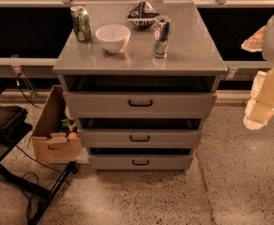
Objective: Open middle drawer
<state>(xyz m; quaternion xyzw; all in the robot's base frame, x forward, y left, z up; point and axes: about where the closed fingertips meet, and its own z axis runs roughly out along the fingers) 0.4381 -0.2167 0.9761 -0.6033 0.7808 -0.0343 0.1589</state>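
The grey metal cabinet point(139, 55) has three drawers, each with a small black bar handle. The middle drawer point(104, 138) is the second front down, with its handle point(140, 138) at the centre. It stands out a little from the cabinet, with a dark gap above it. The top drawer point(99, 104) and the lowest drawer point(109, 162) also stand out slightly. My gripper point(256, 116) is on the pale arm at the right edge, to the right of the cabinet and above middle-drawer height, well apart from the handle.
On the cabinet top stand a green can point(80, 23), a white bowl point(112, 37), a silver-blue can point(161, 35) and a dark snack bag point(143, 14). An open cardboard box point(52, 135) sits left of the drawers. A black stand point(15, 139) and cables lie at lower left.
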